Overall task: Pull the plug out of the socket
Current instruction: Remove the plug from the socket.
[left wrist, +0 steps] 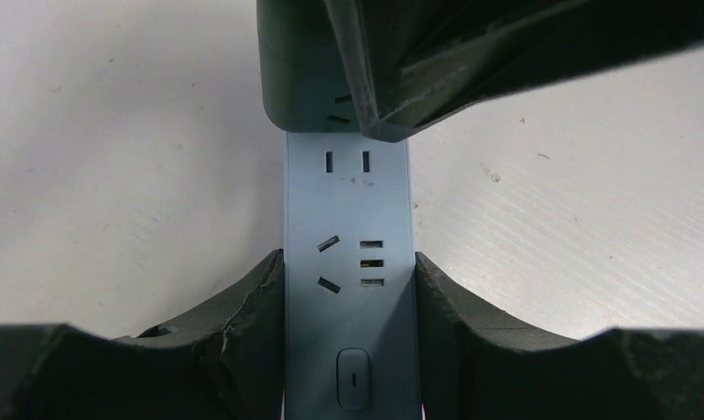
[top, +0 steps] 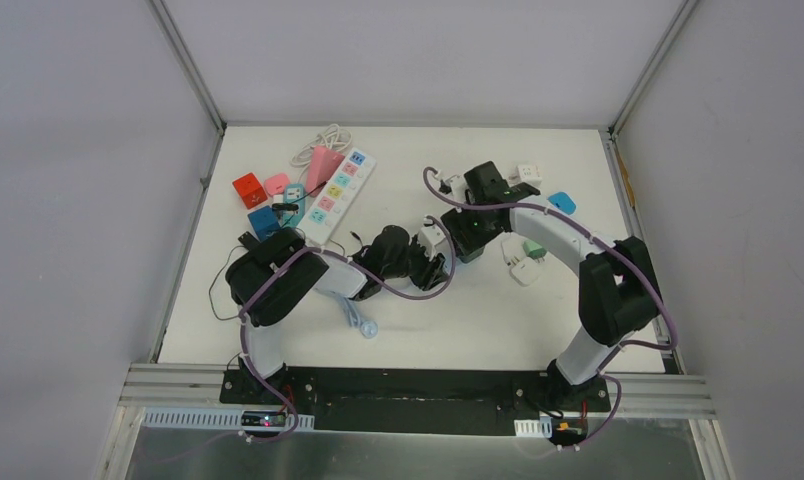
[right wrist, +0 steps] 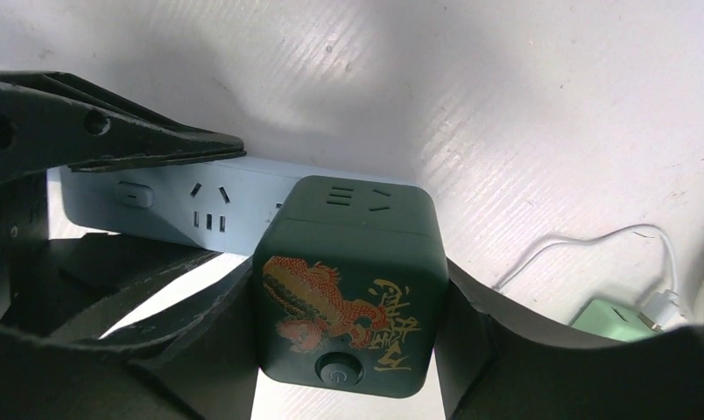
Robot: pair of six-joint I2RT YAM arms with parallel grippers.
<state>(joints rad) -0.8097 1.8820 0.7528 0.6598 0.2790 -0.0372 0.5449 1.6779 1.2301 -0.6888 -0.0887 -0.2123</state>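
A pale blue-white power strip (left wrist: 348,262) lies on the white table, and my left gripper (left wrist: 348,350) is shut on its switch end, one finger on each long side. A dark green cube plug (right wrist: 348,289) with a red-gold dragon print sits against the strip's far end (right wrist: 182,206). My right gripper (right wrist: 348,350) is shut on the cube's two sides. The prongs are hidden, so I cannot tell how deep it sits. In the top view both grippers meet at the table's middle, the left (top: 433,262) and the right (top: 468,240) close together.
A long white strip with coloured sockets (top: 340,195) lies at the back left with a pink plug (top: 326,165), a red cube (top: 249,188) and a blue cube (top: 264,222). White adapters (top: 523,265) and a green one (right wrist: 611,319) with a white cable lie to the right.
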